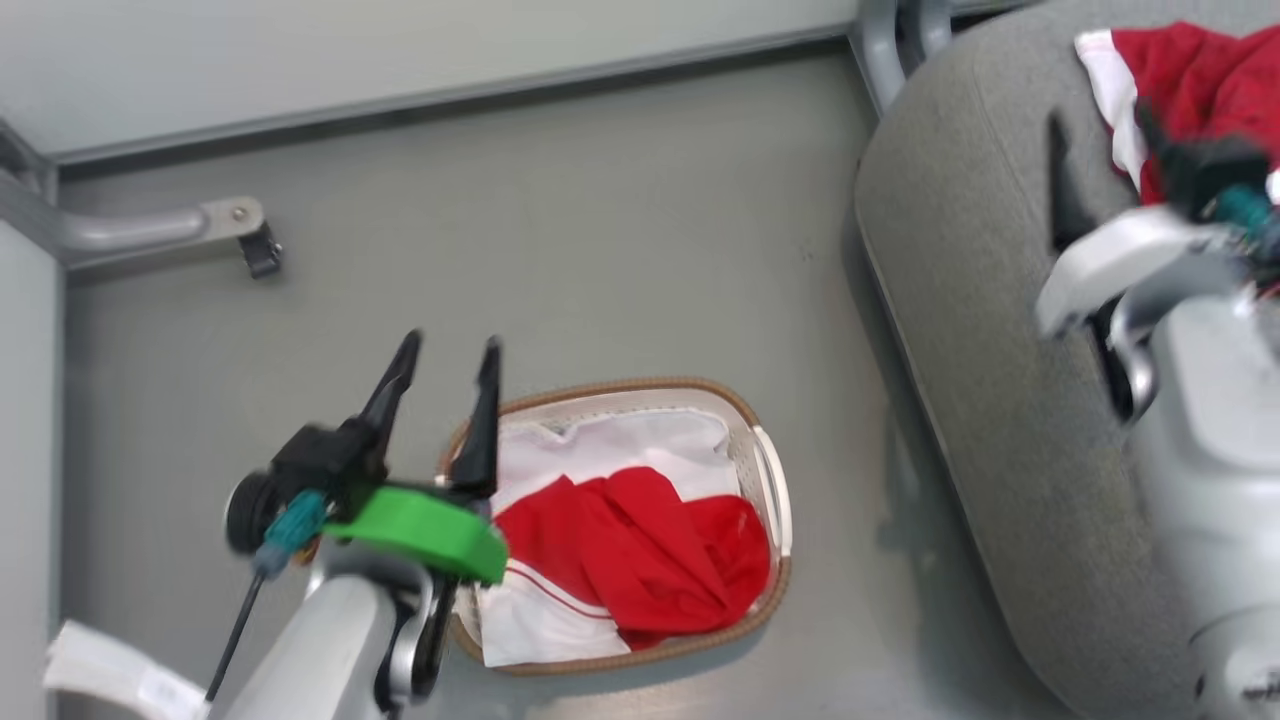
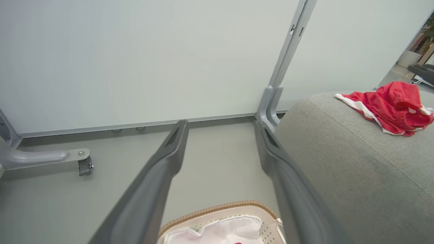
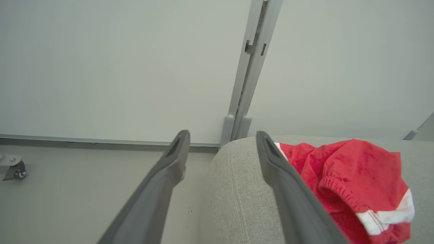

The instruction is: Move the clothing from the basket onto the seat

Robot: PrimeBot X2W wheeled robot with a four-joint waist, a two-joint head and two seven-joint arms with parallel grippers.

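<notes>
Clothing [image 1: 640,560], red with white trim: one piece lies crumpled in the basket [image 1: 770,480] on the floor, atop a white liner [image 1: 620,440]; another red garment [image 3: 339,169] lies on the seat [image 1: 960,300]. Handling, as I judge it: light, limp, unbreakable; best pinched at the raised central fold. The heap runs roughly left-right in the head view, striped white end toward my left. Left tool [image 1: 450,345]: parted, empty, over the basket's rim. Right tool [image 3: 222,135]: parted, empty, by the seat.

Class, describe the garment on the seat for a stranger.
Find the big grey seat on the right. At its far end lies a crumpled red garment with white trim. Unlike the red clothing in the basket, it rests on upholstery.
</notes>
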